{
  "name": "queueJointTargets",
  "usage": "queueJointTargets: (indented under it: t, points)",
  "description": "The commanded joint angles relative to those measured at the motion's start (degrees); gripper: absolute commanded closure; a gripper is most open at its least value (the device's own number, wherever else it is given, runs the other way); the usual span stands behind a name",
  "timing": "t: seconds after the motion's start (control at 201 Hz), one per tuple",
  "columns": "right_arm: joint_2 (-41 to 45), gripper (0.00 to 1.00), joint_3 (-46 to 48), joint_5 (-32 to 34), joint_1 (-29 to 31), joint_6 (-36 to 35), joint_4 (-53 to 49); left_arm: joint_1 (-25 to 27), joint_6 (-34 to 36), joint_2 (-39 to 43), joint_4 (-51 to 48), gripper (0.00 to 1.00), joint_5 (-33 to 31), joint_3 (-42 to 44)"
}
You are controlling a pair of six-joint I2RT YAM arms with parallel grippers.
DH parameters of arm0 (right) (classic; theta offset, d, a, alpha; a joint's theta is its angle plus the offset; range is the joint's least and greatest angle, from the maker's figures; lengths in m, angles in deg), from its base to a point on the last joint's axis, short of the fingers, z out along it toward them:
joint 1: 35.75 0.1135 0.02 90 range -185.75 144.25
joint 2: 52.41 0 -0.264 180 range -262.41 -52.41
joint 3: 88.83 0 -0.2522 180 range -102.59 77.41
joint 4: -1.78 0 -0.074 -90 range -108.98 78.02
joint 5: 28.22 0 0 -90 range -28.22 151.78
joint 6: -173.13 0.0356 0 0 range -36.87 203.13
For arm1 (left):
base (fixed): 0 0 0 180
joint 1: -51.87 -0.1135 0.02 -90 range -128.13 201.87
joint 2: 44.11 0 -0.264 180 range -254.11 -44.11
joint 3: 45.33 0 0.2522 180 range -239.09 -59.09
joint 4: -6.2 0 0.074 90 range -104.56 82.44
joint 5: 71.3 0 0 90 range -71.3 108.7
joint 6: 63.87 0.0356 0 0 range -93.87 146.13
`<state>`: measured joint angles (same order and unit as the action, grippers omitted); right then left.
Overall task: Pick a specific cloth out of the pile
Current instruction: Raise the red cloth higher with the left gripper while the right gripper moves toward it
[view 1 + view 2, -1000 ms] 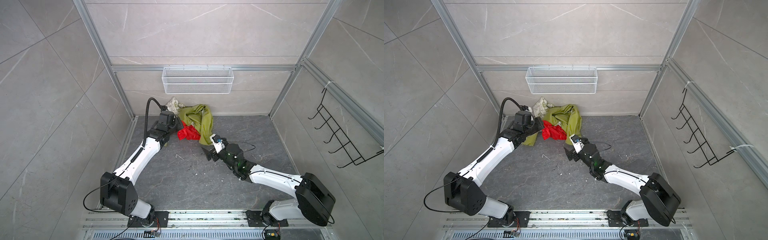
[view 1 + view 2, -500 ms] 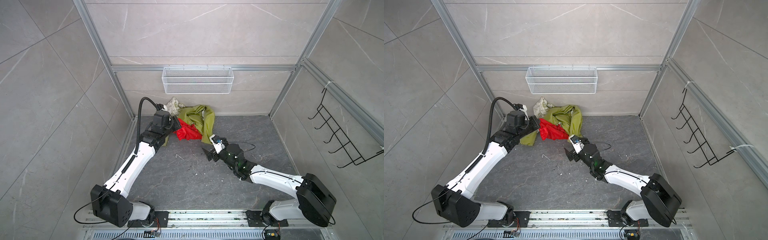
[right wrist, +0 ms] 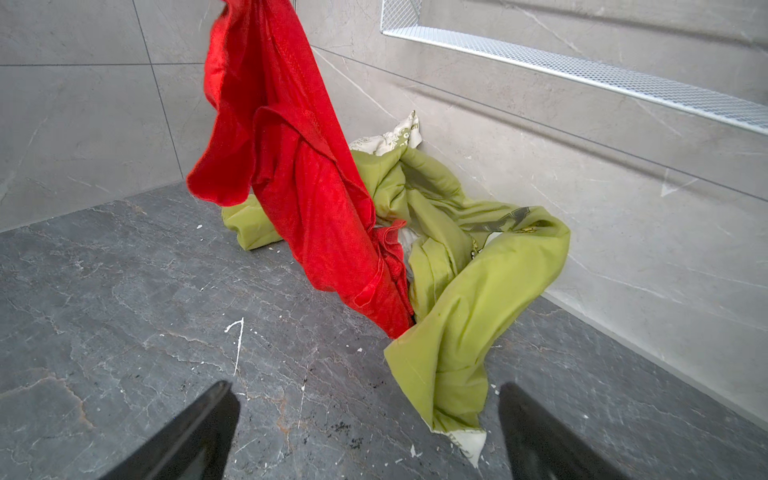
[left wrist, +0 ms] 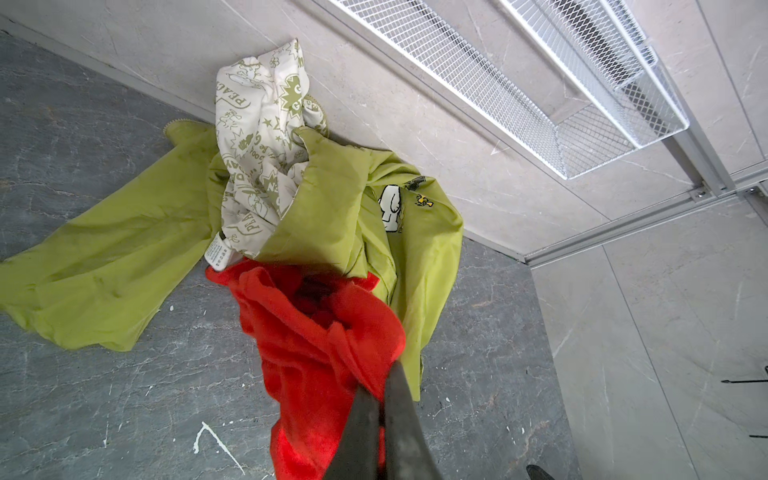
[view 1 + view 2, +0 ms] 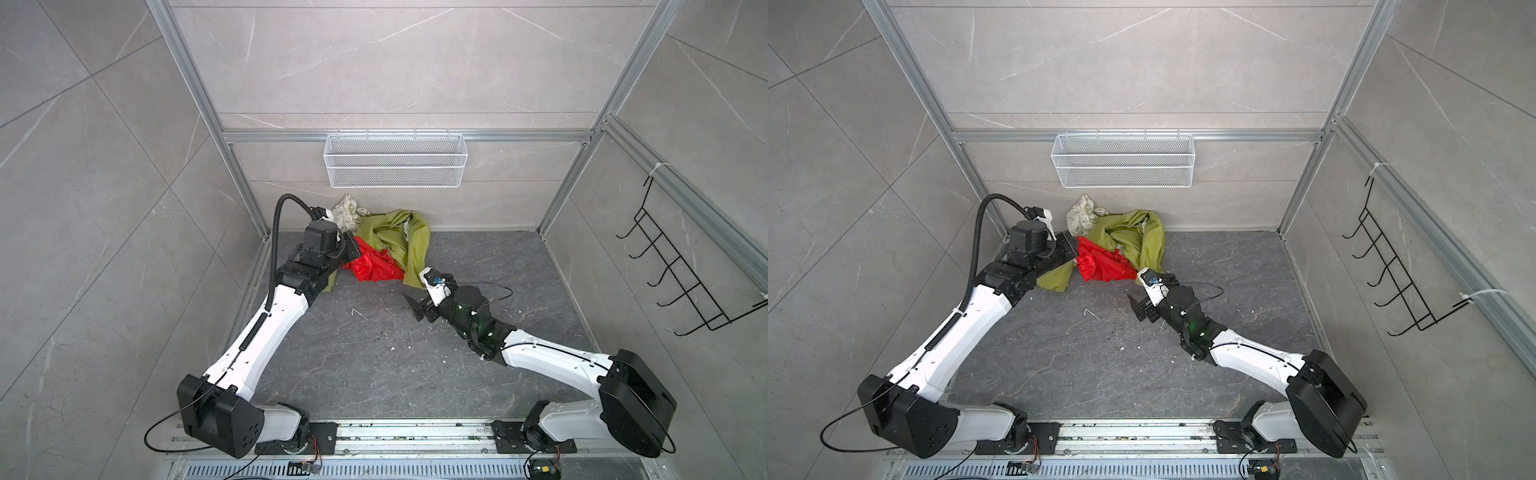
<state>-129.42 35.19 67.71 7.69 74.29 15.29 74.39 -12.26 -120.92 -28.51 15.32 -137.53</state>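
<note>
1. Your left end effector [image 4: 380, 388] pinched the bright red, soft, matte cloth [image 3: 299, 187]. It held it raised above the large olive-green cloth [image 4: 332, 208], with the lower end touching that cloth, apparently to draw it clear of the pile [image 5: 1129, 241].
2. Your right end effector [image 3: 365, 386] was spread and empty, near the olive-green cloth, probably on standby.
3. The white printed cloth [image 4: 257, 124] behind the olive-green one read "PEAC"; its tag was illegible.

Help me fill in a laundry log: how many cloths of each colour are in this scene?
Red cloth: 1
Olive-green cloth: 1
White cloth with green print: 1
Total: 3
A small plain white bit shows among the green folds. I cannot tell whether it is a separate piece, so it is not counted.
</note>
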Motion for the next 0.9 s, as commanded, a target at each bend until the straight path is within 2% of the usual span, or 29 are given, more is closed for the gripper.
queueJointTargets:
  t: [0.0, 0.364, 0.443, 0.553, 0.628, 0.717, 0.897]
  points:
    - [2.48, 0.0, -1.29, -0.84, 0.51, -0.15, -0.89, 0.06, -0.05, 3.43, 1.89, 1.0, 1.06, -3.86]
    - [1.87, 0.0, 0.47, -1.67, 1.67, 0.06, 1.56, 0.06, -0.54, 4.01, 0.52, 1.0, 3.53, -7.79]
    - [1.38, 0.0, 0.28, -4.45, 2.01, -0.55, 2.03, 0.06, -0.72, 4.51, 0.52, 1.0, 4.18, -8.04]
    - [0.62, 0.0, 0.6, -14.04, 2.18, -4.27, 3.71, 0.06, -0.51, 5.14, 0.47, 1.0, 5.97, -8.95]
    - [-0.02, 0.0, 0.73, -17.7, 2.19, -5.24, 5.72, 0.06, 1.55, 5.26, 0.77, 1.0, 8.54, -10.03]
    - [-0.83, 0.0, -0.08, -19.34, 2.2, -6.3, 6.42, 0.09, 4.9, 5.83, 1.17, 1.0, 10.91, -10.4]
    - [-1.51, 0.0, -1.8, -18.16, 2.22, -6.89, 6.47, 0.07, 8.13, 8.29, 2.91, 1.0, 14.87, -9.39]
